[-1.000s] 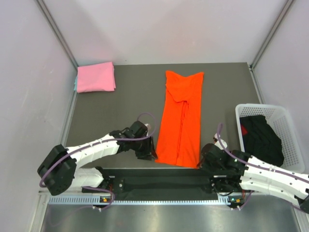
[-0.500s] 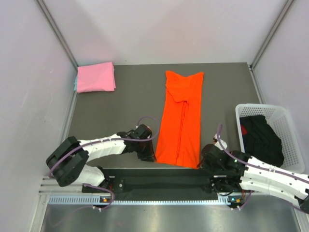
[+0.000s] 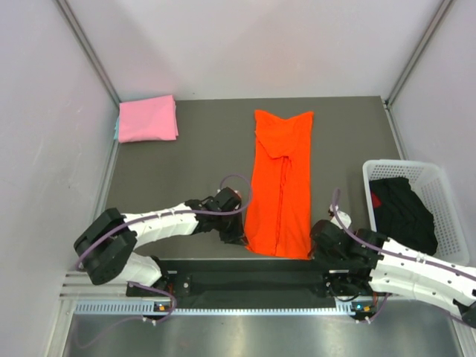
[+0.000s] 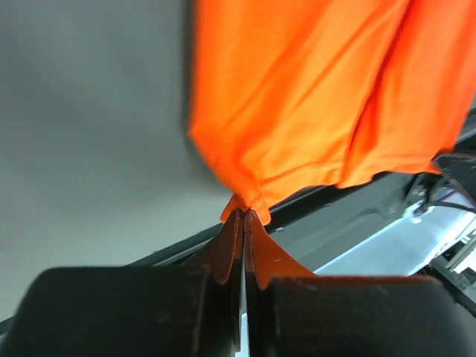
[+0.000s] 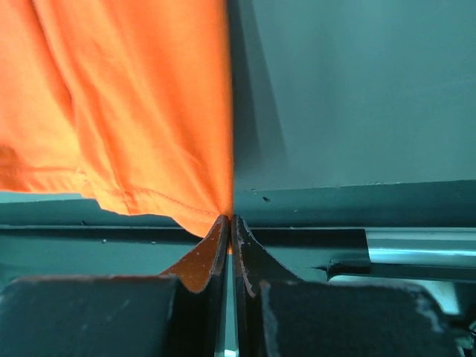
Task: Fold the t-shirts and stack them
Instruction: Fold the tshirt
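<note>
The orange-red t-shirt lies folded into a long narrow strip down the middle of the dark mat. My left gripper is shut on its near left corner, where the hem bunches at the fingertips in the left wrist view. My right gripper is shut on the near right corner, the cloth pinched at the fingertips in the right wrist view. Both corners are lifted slightly at the table's near edge. The light pink t-shirt lies folded at the far left corner.
A white lattice basket with dark clothing stands at the right of the mat. The black front rail runs just below both grippers. Grey walls close the sides and back.
My left gripper has moved slightly right, closing on the shirt's near left corner. The near hem has shifted slightly right. The right gripper has hardly moved.
</note>
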Motion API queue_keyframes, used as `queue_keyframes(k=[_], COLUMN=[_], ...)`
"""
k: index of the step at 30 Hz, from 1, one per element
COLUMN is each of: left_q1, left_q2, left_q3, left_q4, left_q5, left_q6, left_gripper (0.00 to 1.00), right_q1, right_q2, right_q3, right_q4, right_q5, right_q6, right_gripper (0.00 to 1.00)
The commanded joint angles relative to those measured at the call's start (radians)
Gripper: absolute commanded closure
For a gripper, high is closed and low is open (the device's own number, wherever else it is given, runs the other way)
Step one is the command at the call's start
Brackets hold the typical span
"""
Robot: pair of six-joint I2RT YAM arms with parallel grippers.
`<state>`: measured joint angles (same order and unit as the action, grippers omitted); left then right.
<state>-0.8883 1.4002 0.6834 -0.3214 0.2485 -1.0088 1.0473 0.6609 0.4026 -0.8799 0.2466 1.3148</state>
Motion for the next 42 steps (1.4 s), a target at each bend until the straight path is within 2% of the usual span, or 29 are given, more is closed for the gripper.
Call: queue_keyframes(k=[1,5,8,9,10,12,15,19,23,26,33,38,42], left_q1=[-0.003,0.014,0.035,0.044,0.067,0.095,0.158,0.253,0.305,0.321,0.399,0.433,0.468], left_q2=[0.022,0.101,0.196,0.244,0.264,0.318,0.383,0.480,0.577,0.640,0.720,0.753,0.790], left_q3=[0.099,0.230,0.318,0.373,0.398,0.447,0.551,0.698,0.867,0.971,1.067,1.122,1.131], left_q4=[-0.022,-0.088,-0.145,-0.154,-0.162,-0.176,-0.212,-0.232,-0.238,-0.274,-0.219,-0.214,-0.098], left_q5=[-0.018,-0.035,-0.054,-0.049,-0.040,-0.037,-0.052,-0.060,-0.075,-0.107,0.012,0.055,0.170], left_q6=[0.006,0.050,0.101,0.123,0.131,0.154,0.191,0.260,0.332,0.389,0.383,0.363,0.313], left_gripper=[1.00,1.00,1.00,1.00,1.00,1.00,1.00,1.00,1.00,1.00,1.00,1.00,1.00], right_q1=[0.013,-0.030,-0.128,-0.165,-0.261,-0.405,-0.536,-0.625,-0.681,-0.708,-0.792,-0.825,-0.849], right_q2=[0.055,0.176,0.239,0.250,0.259,0.304,0.409,0.578,0.739,0.801,0.940,1.006,1.069], right_q3=[0.114,0.226,0.281,0.295,0.301,0.327,0.385,0.472,0.550,0.629,0.836,0.920,1.004], right_q4=[-0.046,-0.082,-0.021,0.007,0.037,0.122,0.199,0.271,0.341,0.358,0.329,0.325,0.320], right_q5=[0.087,0.141,0.123,0.106,0.082,-0.002,-0.073,-0.136,-0.193,-0.196,-0.242,-0.276,-0.302], right_q6=[-0.096,-0.215,-0.360,-0.408,-0.510,-0.610,-0.759,-0.902,-0.957,-1.008,-1.068,-1.095,-1.112], right_gripper=[1.00,1.00,1.00,1.00,1.00,1.00,1.00,1.00,1.00,1.00,1.00,1.00,1.00])
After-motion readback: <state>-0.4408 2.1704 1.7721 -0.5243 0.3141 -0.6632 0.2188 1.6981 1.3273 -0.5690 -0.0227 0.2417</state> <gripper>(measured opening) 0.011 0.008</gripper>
